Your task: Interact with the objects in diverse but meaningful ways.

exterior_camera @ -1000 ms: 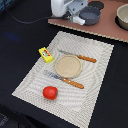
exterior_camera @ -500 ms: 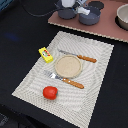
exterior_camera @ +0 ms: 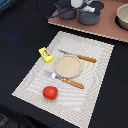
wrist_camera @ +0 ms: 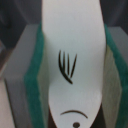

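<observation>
The wrist view is filled by the white fish-like piece (wrist_camera: 75, 35) with black drawn marks. My gripper (wrist_camera: 74, 70) is shut on it, and a green pad (wrist_camera: 35, 85) presses on each side. In the exterior view the gripper (exterior_camera: 82, 4) hangs at the far edge of the picture, above a grey pot (exterior_camera: 90, 17) and beside a grey frying pan (exterior_camera: 65, 10). A red tomato (exterior_camera: 49, 92) lies on the near part of the striped placemat (exterior_camera: 95, 85). A yellow packet (exterior_camera: 46, 54) lies at the mat's edge on the exterior view's left. No sausage is in view.
A round tan plate (exterior_camera: 68, 65) sits mid-mat between an orange-handled knife (exterior_camera: 78, 56) and fork (exterior_camera: 65, 79). The pot and pan stand on a brown board (exterior_camera: 107, 29) at the back, with a pale bowl (exterior_camera: 122, 17) at its end on the exterior view's right.
The gripper has shifted toward the exterior view's right along the back, from over the pan to over the pot. Nothing on the mat has moved.
</observation>
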Controlling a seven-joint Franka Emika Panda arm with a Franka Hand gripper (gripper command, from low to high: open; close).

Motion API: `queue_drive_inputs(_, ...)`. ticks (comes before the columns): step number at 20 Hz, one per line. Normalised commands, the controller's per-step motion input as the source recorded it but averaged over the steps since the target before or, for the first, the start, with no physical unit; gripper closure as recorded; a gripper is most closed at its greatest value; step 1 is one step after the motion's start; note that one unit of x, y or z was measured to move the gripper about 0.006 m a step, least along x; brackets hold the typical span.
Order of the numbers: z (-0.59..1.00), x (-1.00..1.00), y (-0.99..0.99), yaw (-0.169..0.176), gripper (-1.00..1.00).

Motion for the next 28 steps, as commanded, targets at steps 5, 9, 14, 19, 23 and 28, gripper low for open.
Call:
queue_drive_inputs(5, 0.68, 0.79, 0.4, -0.017, -1.0)
queue_drive_inputs(9, 0.87, 0.73, 0.35, -0.038, -1.0)
queue_drive_inputs(14, 0.68, 0.59, 0.36, -0.036, -1.0)
queue_drive_inputs(19, 0.95, 0.55, 0.33, -0.036, -1.0)
queue_drive_inputs(23, 1.0, 0.48, 0.09, -0.052, -1.0)
queue_drive_inputs(28, 0.7, 0.57, -0.55, -0.063, -1.0)
